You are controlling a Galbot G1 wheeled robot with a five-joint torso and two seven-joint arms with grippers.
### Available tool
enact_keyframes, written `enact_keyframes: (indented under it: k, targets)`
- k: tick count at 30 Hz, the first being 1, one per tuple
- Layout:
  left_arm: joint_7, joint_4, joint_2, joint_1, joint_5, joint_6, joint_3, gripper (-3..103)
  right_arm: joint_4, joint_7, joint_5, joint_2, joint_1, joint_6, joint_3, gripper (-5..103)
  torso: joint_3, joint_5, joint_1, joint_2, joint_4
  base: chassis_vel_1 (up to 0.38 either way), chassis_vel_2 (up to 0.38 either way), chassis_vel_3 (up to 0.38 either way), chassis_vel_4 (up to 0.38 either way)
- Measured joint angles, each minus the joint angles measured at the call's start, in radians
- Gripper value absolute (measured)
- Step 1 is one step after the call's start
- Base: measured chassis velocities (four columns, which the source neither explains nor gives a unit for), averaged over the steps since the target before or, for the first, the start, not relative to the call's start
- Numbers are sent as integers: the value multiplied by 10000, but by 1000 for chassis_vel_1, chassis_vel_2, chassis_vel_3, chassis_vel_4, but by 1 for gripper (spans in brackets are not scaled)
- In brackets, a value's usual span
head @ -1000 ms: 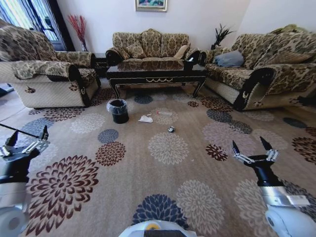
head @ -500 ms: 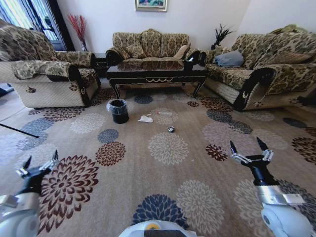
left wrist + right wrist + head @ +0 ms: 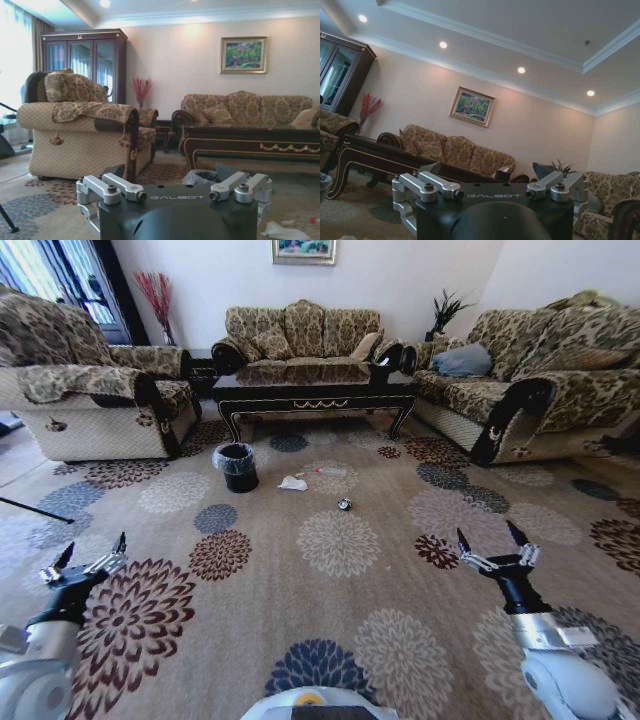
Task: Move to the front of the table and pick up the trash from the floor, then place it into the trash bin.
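While well back from the table (image 3: 316, 386): left gripper (image 3: 84, 560) and right gripper (image 3: 493, 546) high over floor (image 3: 330, 610), fingers spread, empty. Before the table: bin (image 3: 238, 466), then tissue (image 3: 293, 483), bottle (image 3: 330, 471), scrap (image 3: 344, 504).

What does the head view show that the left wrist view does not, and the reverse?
Head view alone: both open grippers, left and right, held high above the floor; the bottle and small scrap. Left wrist view alone: a glass-fronted cabinet. Shared: the table, trash bin, white tissue, and sofa.
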Motion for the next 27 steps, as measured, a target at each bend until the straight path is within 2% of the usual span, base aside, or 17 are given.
enact_keyframes:
  k: [4, 9, 15, 25, 27]
  targets:
    - [161, 67, -246, 231, 46, -268, -98, 100, -186, -33, -133, 10, 151, 49, -214, 100, 7, -3, 1, 6, 2, -192, 201, 193, -218]
    - [173, 90, -323, 273, -71, -322, -178, 100, -318, -37, -226, 52, 283, 57, -380, 100, 10, -2, 1, 13, 1, -261, 260, 252, -263]
    - [159, 196, -384, 281, -93, -391, -211, 100, -576, -38, -295, 147, 460, 61, -556, 100, 17, 5, 6, 15, 1, -363, 337, 360, -332]
    - [161, 389, -393, 130, 5, -441, -148, 100, -750, -54, -453, 245, 516, 126, -618, 100, 21, -5, 6, 22, 0, -372, 369, 364, -375]
    - [161, 470, -368, 58, 13, -457, -136, 100, -792, -63, -541, 308, 508, 169, -624, 100, 21, 5, 6, 23, 0, -323, 367, 320, -354]
